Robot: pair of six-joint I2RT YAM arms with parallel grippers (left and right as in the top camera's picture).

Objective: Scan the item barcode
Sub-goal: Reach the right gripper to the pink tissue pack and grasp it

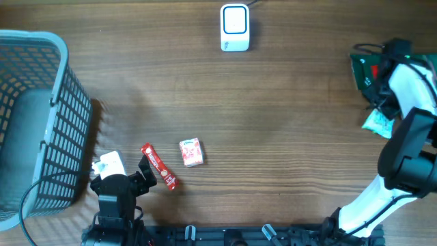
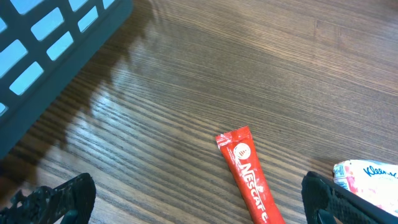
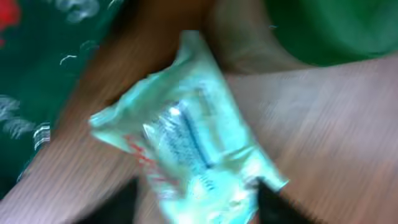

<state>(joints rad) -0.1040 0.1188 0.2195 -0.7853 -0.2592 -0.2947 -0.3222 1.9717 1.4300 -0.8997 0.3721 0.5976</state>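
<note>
2 claws | left claw (image 2: 205, 199) spread wide, nothing in it, 7 o'clock | right claw (image 3: 199, 202) over pale packet (image 3: 186, 137) at 3 o'clock, can't tell if grasping, too blurry | step: probably setting packet down | next: reach for another item

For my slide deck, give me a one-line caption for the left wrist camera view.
Open left gripper framing a red Nescafe stick on the wooden table, basket upper left.

pale packet (image 3: 186, 130): blurred, print unreadable | red stick (image 2: 249, 177): cut by bottom edge
</note>
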